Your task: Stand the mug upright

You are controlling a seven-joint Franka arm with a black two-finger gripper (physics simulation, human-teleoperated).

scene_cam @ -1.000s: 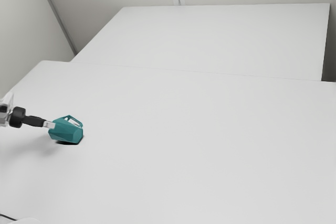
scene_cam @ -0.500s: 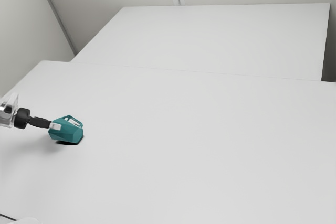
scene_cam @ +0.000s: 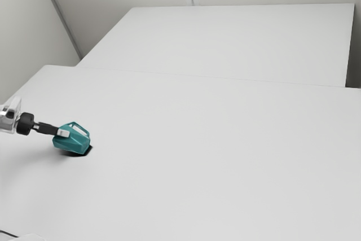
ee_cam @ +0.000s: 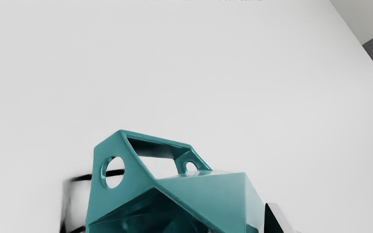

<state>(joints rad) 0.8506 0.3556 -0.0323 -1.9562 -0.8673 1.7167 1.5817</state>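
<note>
At the exterior view's left, my gripper (scene_cam: 63,133), open or closed I can't tell, is overlapping the teal mug's (scene_cam: 77,144) mouth end, the mug lying tipped rightward, so I'm probably securing it, next needing a mouth-up turn.

A smooth, glossy finish is shown by the teal mug (ee_cam: 206,194) at the gripper (scene_cam: 63,133), with highlights caught along its handle (ee_cam: 108,145). Below the gripper, the white tabletop (ee_cam: 206,81) is seen as smooth and matt.
</note>
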